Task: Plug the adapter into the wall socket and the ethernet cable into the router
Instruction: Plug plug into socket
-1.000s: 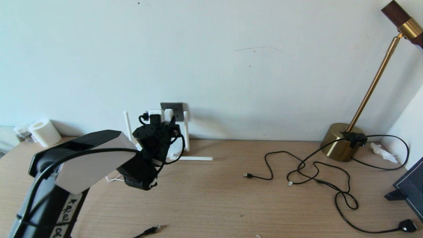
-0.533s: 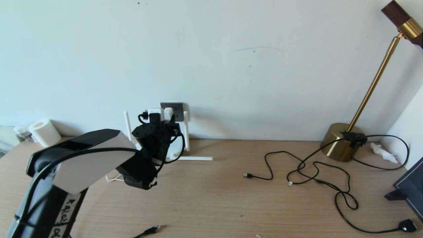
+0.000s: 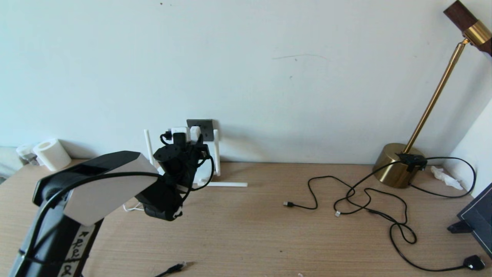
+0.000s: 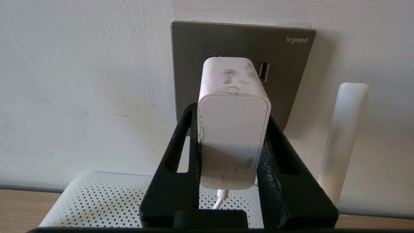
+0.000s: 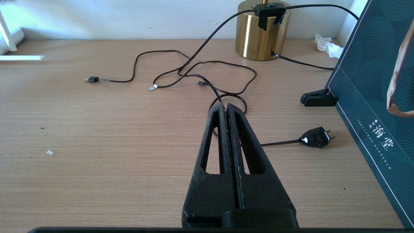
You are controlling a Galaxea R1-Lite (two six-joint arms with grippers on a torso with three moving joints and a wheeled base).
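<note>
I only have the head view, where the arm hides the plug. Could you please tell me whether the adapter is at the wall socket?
Observer: Yes. In the left wrist view the adapter has its far end against the wall socket, and no pins show between them.
Operator: Thank you. Is anything gripping it?
Observer: The left gripper is; its jaws are shut on the adapter's two sides, and the white cord comes out of the underside.
Operator: And the other arm, which I cannot see?
Observer: The right gripper hangs over the table with its jaws shut and nothing between them.
</note>
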